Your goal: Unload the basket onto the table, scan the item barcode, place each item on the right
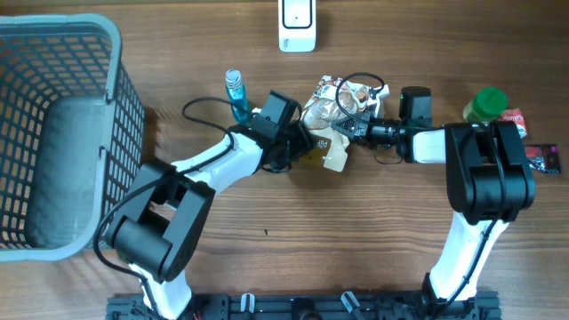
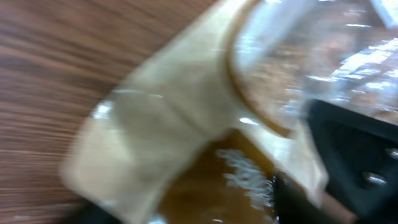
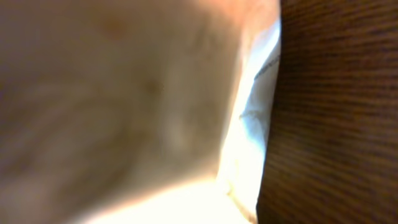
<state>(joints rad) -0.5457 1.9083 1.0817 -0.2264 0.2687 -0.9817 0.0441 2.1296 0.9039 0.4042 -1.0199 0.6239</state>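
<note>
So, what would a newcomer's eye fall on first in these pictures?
First, the two arms meet at mid-table over a crinkly beige snack bag, and the right hand is shut on its edge. Next comes the big grey basket that fills the left side. The white scanner at the far edge stands apart from everything else.
</note>
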